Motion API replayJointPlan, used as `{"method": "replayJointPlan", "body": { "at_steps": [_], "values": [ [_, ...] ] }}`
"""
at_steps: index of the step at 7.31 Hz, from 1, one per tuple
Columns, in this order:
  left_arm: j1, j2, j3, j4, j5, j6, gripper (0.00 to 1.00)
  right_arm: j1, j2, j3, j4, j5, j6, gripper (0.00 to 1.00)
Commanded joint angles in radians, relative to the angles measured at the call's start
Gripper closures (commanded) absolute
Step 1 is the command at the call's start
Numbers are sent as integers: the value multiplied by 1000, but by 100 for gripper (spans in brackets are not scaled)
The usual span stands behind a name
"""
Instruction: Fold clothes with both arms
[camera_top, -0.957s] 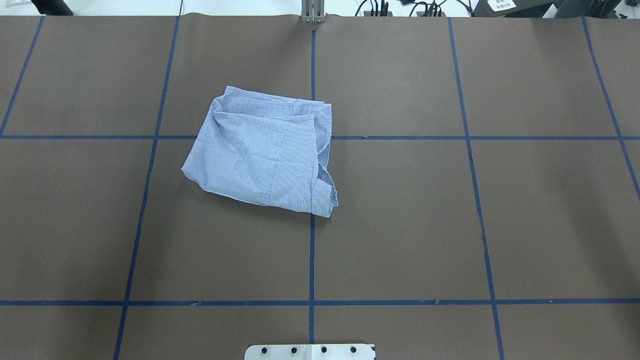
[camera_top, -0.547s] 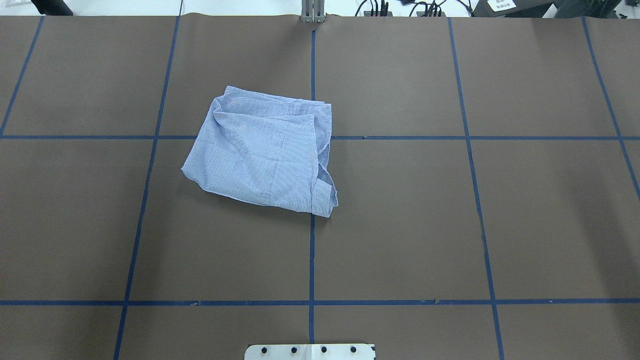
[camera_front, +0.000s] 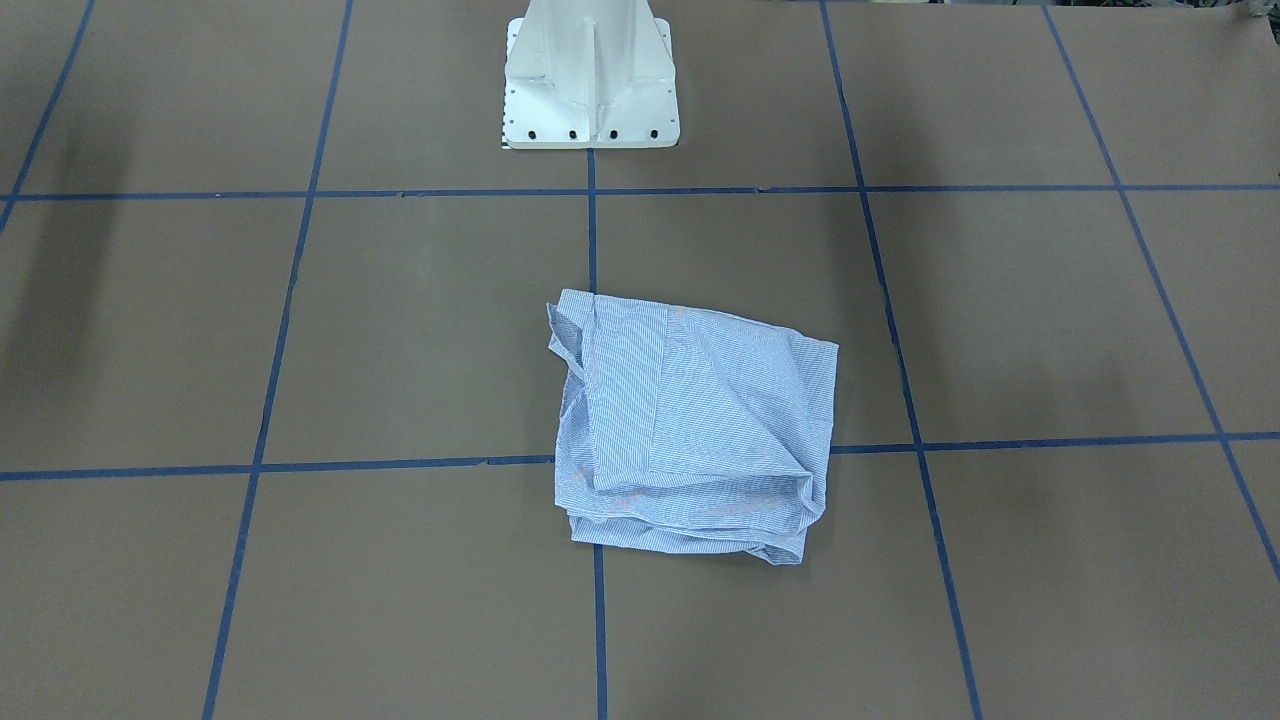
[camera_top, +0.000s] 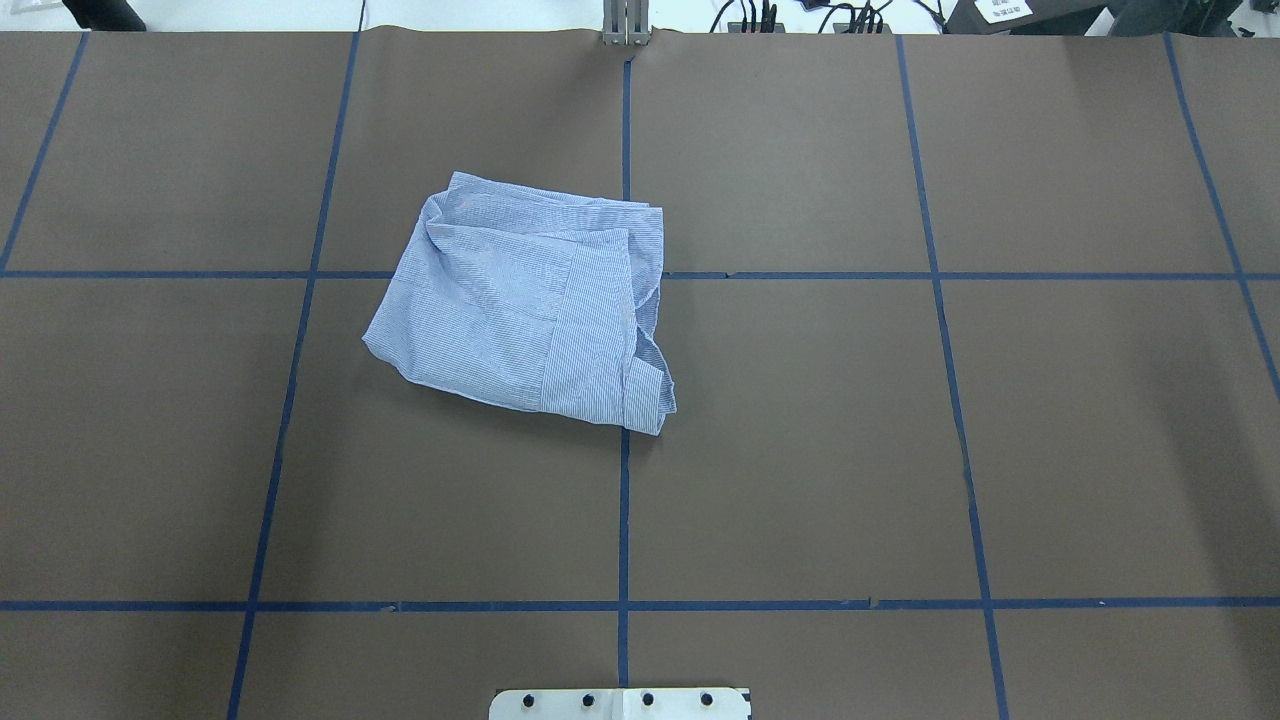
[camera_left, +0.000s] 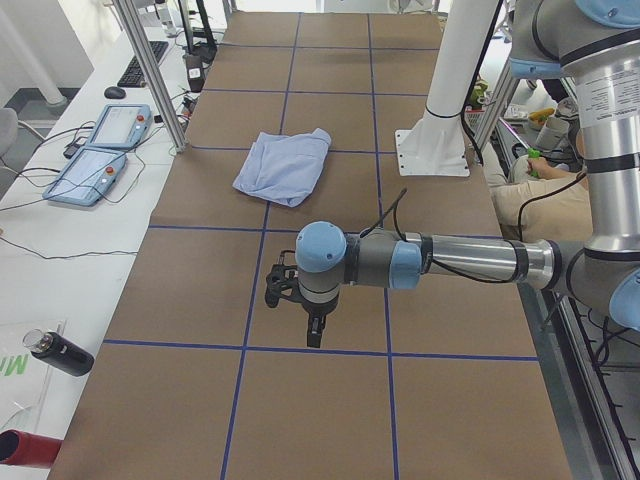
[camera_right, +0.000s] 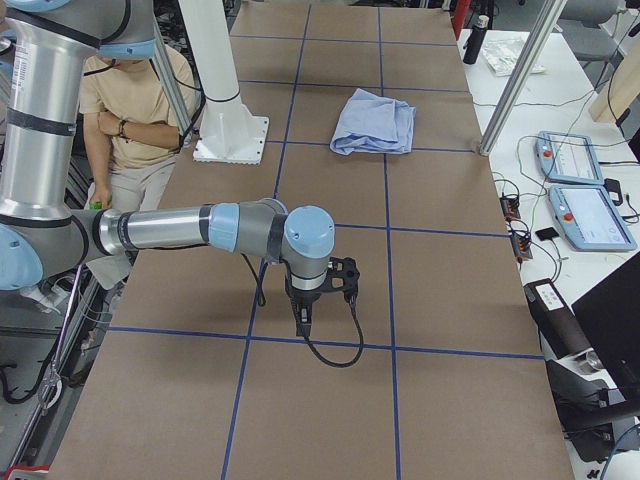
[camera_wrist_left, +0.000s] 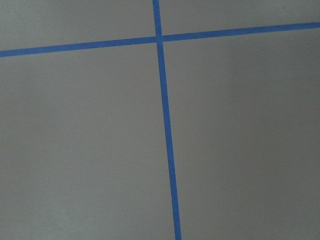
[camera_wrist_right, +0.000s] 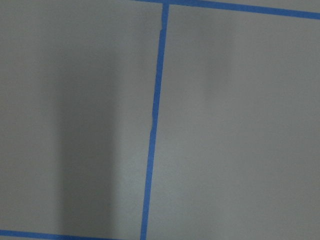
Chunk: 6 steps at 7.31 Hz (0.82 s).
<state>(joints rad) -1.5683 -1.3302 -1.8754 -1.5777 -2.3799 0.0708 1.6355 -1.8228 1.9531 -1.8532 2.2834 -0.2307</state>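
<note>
**A:** Two tools sit nearest in the side views. What state are they in?

**B:** The left tool (camera_left: 313, 328) is at lower centre of the left-end view, and the right tool (camera_right: 303, 322) is at lower centre of the right-end view. Each points down over bare counter (camera_top: 900, 450). I cannot tell from these angles whether they are wide or narrow.

**A:** And farther back?

**B:** The shirt (camera_top: 520, 300) lies well apart from both tools. In the overhead frame it is left of centre, and its right edge crosses the blue tape lines (camera_top: 623, 500).

**A:** How will it handle?

**B:** I'd judge it light, soft and limp. It will likely sag, and the layers may slip if only the top one is pinched. Take it at two corners of one edge, gripping through every layer.

**A:** Its look?

**B:** It has fine blue-and-white stripes and is bundled into a rough four-sided shape. The upper left is creased, and loose layers gape along the right side.
</note>
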Motion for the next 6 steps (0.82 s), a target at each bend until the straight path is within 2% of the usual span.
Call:
{"method": "replayJointPlan", "body": {
  "at_steps": [1, 4, 6],
  "values": [
    [-1, 8, -4, -28, 2, 0, 0, 6, 3, -26, 0, -76, 4, 0],
    [-1, 12, -7, -28, 1, -2, 0, 0, -3, -49, 2, -61, 42, 0],
    [-1, 12, -8, -28, -1, -3, 0, -43, -15, -51, 104, -61, 138, 0]
  ]
}}
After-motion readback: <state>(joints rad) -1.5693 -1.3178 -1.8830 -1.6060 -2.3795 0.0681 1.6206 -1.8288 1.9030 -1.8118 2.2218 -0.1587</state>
